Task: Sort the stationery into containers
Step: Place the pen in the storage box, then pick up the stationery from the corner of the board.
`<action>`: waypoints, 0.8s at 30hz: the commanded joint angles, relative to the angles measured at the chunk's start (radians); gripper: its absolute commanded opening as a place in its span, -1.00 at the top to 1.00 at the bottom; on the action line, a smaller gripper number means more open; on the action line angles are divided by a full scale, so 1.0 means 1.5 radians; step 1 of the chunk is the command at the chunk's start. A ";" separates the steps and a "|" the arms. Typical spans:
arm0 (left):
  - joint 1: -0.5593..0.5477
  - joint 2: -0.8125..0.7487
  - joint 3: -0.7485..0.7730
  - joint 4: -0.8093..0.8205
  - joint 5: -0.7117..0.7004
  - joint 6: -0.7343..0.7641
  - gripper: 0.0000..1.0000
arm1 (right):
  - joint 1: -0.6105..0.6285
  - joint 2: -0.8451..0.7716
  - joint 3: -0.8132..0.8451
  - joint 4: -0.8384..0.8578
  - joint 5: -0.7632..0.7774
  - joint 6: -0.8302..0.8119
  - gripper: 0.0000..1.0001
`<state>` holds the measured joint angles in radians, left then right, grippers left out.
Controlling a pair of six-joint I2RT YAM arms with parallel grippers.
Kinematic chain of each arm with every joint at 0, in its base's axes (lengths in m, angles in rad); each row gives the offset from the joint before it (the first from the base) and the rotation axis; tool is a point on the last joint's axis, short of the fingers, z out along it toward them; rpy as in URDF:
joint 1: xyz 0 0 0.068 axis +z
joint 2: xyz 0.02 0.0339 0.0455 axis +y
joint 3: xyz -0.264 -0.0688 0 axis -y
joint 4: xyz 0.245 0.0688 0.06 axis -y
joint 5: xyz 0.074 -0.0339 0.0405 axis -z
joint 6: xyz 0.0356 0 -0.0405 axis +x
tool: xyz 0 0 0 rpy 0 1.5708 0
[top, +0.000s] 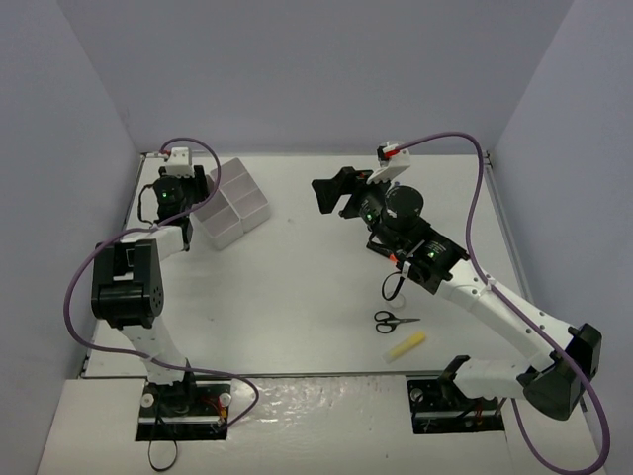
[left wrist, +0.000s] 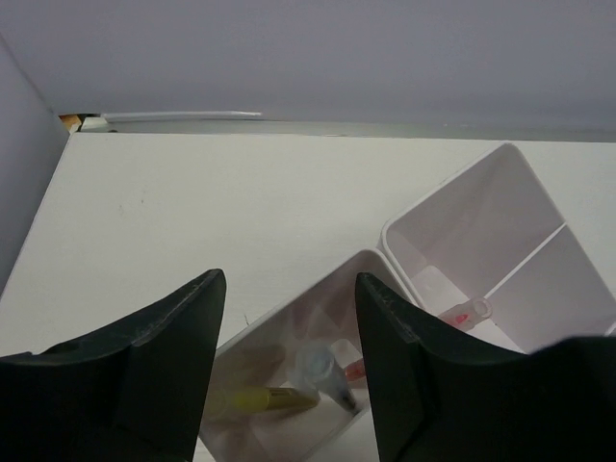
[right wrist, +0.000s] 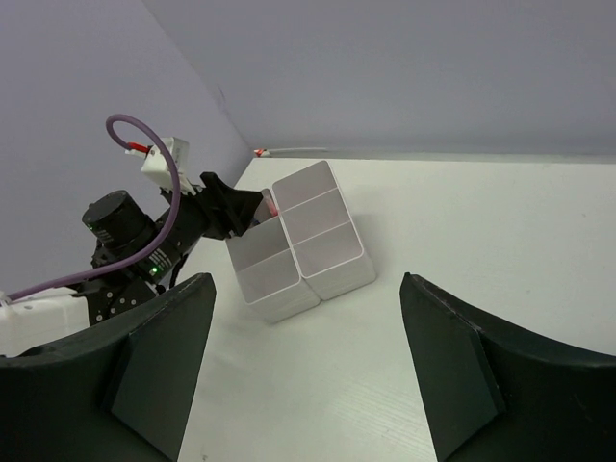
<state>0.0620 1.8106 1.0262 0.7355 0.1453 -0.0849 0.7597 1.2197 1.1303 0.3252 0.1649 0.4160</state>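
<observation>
The white divided tray (top: 235, 203) stands at the back left and looks tilted toward the right arm. My left gripper (top: 184, 195) is open and empty over its left end. In the left wrist view, between the jaws of the left gripper (left wrist: 289, 281), one tray compartment (left wrist: 289, 322) holds a yellow highlighter (left wrist: 262, 398), a blue-capped bottle (left wrist: 318, 366) and an orange item (left wrist: 354, 370). My right gripper (top: 339, 194) is open and empty, raised mid-table and facing the tray (right wrist: 308, 241). Black-handled scissors (top: 395, 320) and a yellow highlighter (top: 406, 345) lie near the front edge.
The clear end of the orange item, with a pink mark (left wrist: 469, 312), leans out towards a neighbouring compartment. The left arm (right wrist: 144, 245) shows beside the tray in the right wrist view. Grey walls close the table on the left, back and right.
</observation>
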 commanded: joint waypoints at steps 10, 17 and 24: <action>0.003 -0.110 0.063 -0.084 0.013 -0.023 -0.15 | -0.007 -0.038 0.006 -0.009 0.033 -0.016 -0.51; 0.004 -0.147 0.153 -0.284 0.029 -0.024 -0.18 | -0.023 -0.072 -0.017 -0.062 0.063 -0.006 -0.56; 0.021 -0.179 0.246 -0.487 0.119 -0.019 -0.18 | -0.046 -0.114 -0.032 -0.144 0.114 0.003 -0.61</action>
<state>0.0664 1.6157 1.2740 0.2231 0.1977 -0.1103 0.7105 1.1039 1.0882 0.1424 0.2510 0.4148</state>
